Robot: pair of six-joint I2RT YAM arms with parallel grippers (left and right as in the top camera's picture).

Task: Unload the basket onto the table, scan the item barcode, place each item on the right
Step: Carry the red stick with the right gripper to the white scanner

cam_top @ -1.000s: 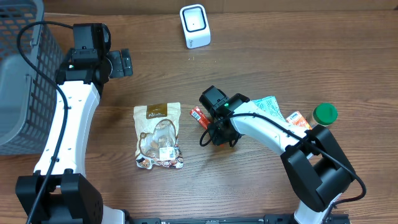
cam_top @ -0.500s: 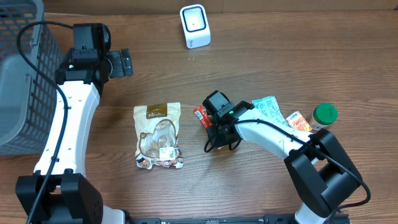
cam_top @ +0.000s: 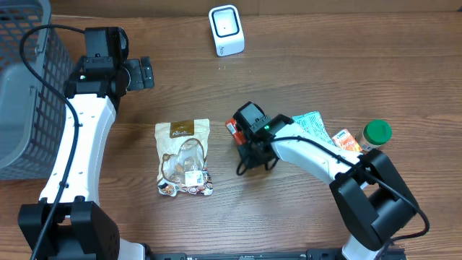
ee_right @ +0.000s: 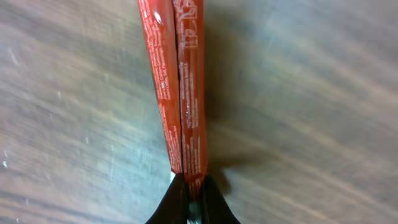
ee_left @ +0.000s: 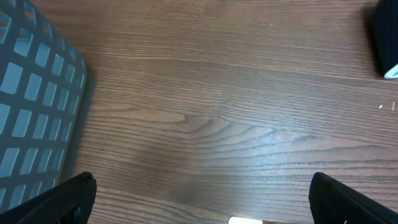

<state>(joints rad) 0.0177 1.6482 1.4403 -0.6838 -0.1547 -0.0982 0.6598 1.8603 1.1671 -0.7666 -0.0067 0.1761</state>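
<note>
Right tool [ee_right: 190, 198] tight on red packet [ee_right: 181, 87]

The overhead camera looks straight down on the table [cam_top: 361, 65] from well above. In its frame the arm bases are at 6 o'clock, the basket [cam_top: 22, 87] at 9 o'clock and the scanner [cam_top: 227, 30] at 12 o'clock.

The left wrist camera faces down onto bare wood from a middling height. The left gripper [ee_left: 199, 202] shows only as dark tips at 7 and 5 o'clock. With the overhead view it shares the basket wall, at 9 o'clock.

The right wrist camera sits very near the tabletop, with the right gripper [ee_right: 189, 205] at 6 o'clock. With the overhead view it shares the red packet [ee_right: 183, 81].
</note>
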